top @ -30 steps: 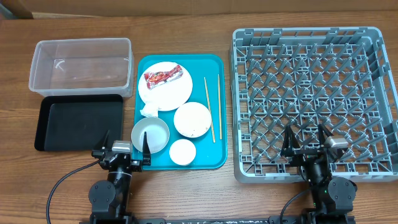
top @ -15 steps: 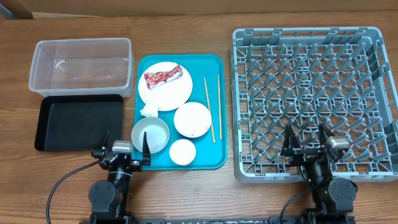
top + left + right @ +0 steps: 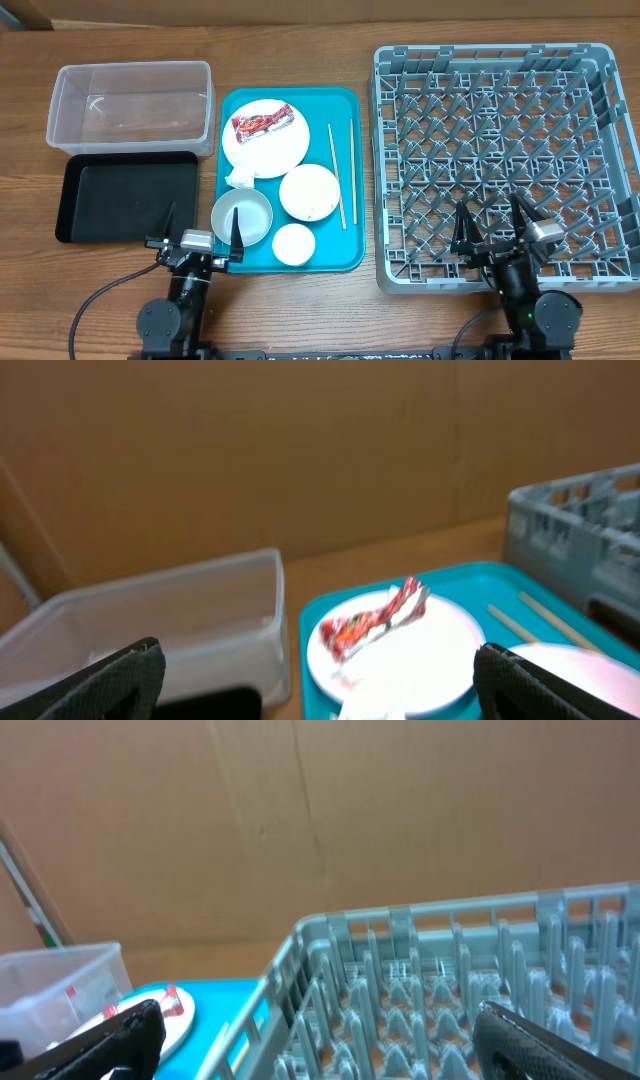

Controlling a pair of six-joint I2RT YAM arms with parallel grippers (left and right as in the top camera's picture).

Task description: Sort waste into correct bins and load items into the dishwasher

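Observation:
A red-and-white wrapper (image 3: 261,123) lies on the white plate (image 3: 272,150) on the teal tray; it also shows in the left wrist view (image 3: 375,620). A crumpled napkin (image 3: 239,176) lies at the plate's near edge. Two white bowls (image 3: 309,191) (image 3: 242,217), a small cup (image 3: 294,244) and chopsticks (image 3: 343,175) are on the tray. The clear tub (image 3: 130,104) and black tray (image 3: 127,197) are at the left. The grey rack (image 3: 505,160) is at the right. My left gripper (image 3: 200,232) is open near the tray's front left. My right gripper (image 3: 493,228) is open over the rack's front edge.
The teal tray (image 3: 345,255) sits between the bins and the rack. A brown cardboard wall (image 3: 300,450) stands behind the table. The rack's upright pegs (image 3: 470,990) show in the lower right of the right wrist view.
Both arms have shifted slightly; the grippers sit a little differently over the table's front edge. Nothing on the table has moved.

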